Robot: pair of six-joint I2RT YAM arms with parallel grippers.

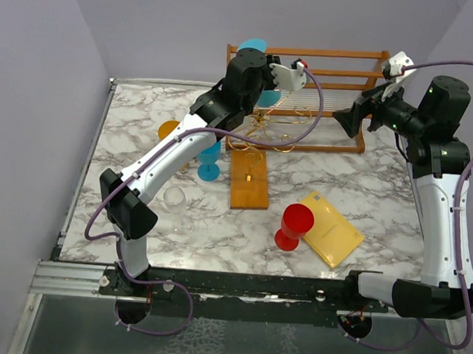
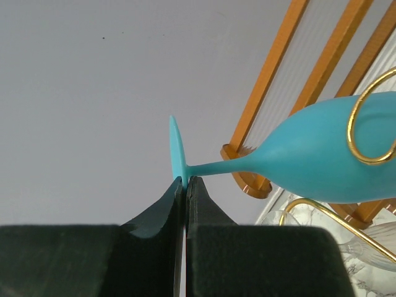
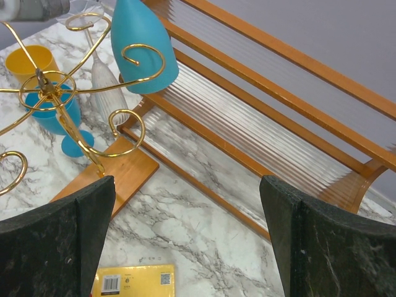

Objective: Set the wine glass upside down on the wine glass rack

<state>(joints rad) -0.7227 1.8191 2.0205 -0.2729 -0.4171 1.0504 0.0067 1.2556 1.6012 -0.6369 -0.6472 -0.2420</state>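
Slatted wooden shelf (image 3: 278,124) at the back; gold wire wine glass rack (image 1: 250,182) just before it. Teal wine glass (image 2: 315,161) inverted among the scroll arms (image 3: 142,45) — foot uppermost. Foot's rim is clenched in left gripper (image 2: 185,185); right gripper (image 3: 185,192) spread wide, holding nothing. Likely light, rigid, slick, breakable — stem offers surer hold.

Bright, even light from overhead leaves only soft, faint shadows on the marble table (image 1: 383,188) beneath both hands. The left fingers (image 2: 148,216) sit dark and slightly blurred close to the lens, while the wine glass (image 2: 309,161) just beyond them is sharp. Ahead of the right hand, the wine glass rack (image 3: 124,168) shows small glints on its gold wire.
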